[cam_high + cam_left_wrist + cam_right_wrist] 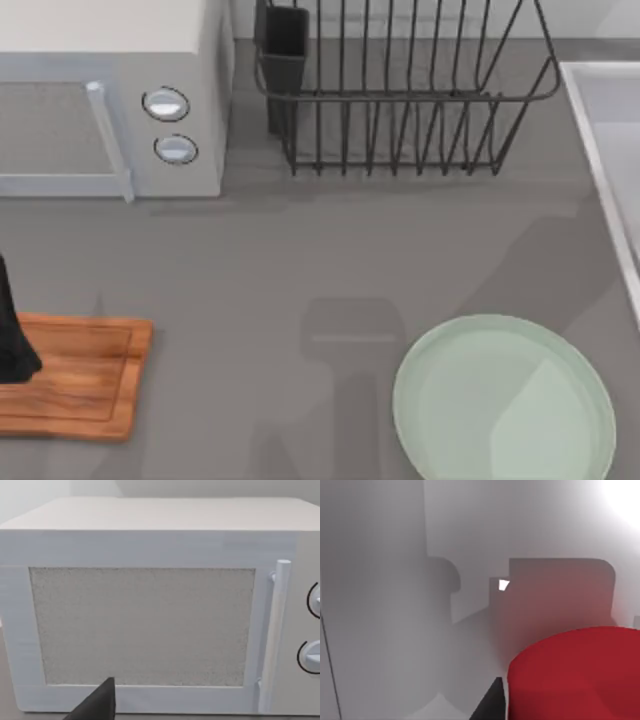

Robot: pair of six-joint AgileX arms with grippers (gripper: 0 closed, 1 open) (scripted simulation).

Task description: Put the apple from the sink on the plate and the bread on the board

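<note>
My left arm (12,345) sits at the table's left edge, over the back-left part of the board (85,375); its wrist faces the microwave (150,615); I cannot tell how its claw stands. Dish rack (400,100) at back centre. Plate (505,405) front right, bare. Sink (610,150) at far right. Apple (580,675) close against my right finger (490,705), inside the white basin; grip cannot be told.
</note>
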